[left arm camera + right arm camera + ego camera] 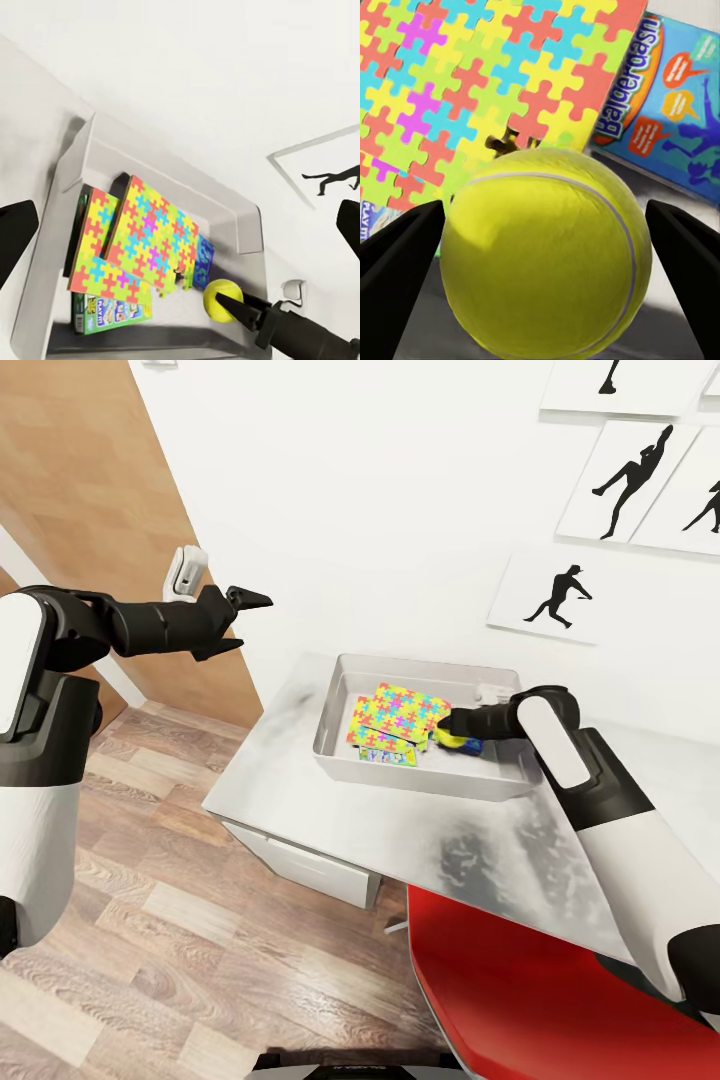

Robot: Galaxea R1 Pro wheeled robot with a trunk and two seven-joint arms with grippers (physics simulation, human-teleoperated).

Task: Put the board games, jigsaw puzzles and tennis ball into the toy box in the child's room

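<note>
Tennis ball (546, 255) sits between the right gripper's (446, 731) fingers, gripped over the toy box (420, 778) near its right wall — above two jigsaw puzzles (146, 241) and board games (112, 310) inside. Toy box rests on the table (330, 820) by its back edge. Left gripper (240, 622) hangs spread and empty, off the table's left edge.

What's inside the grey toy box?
Two jigsaw puzzles lie atop board games in the toy box; the right tool holds the tennis ball above. The covered games cannot be counted.
</note>
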